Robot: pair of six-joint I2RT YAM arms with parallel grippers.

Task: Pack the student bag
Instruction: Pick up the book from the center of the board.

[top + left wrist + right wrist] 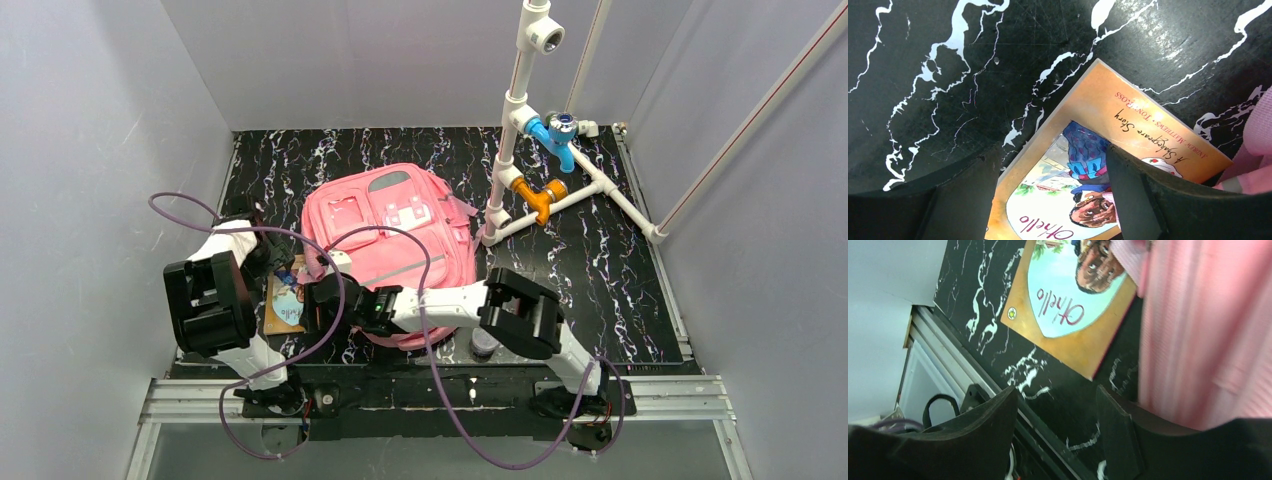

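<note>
The student bag (pixel 392 235) is a pink backpack lying flat mid-table, front pockets up. An orange "Othello" picture book (pixel 284 306) lies flat on the black marbled table, touching the bag's left side. My left gripper (pixel 284 276) hovers over the book's far end, open. In the left wrist view (pixel 1048 200) one finger stands off the book's (pixel 1098 110) left edge and the other over its cover, with the bag's fabric (pixel 1258 145) at the right. My right gripper (pixel 320 300) is open and empty, low by the bag's near left corner. The right wrist view (pixel 1058 432) shows the book (pixel 1068 320) and the bag (pixel 1208 330) ahead.
A white pipe frame (pixel 515 120) with blue and orange fittings stands at the back right. Grey walls close in the table on three sides. The metal rail (pixel 450 392) runs along the near edge, with purple cables looping over both arms.
</note>
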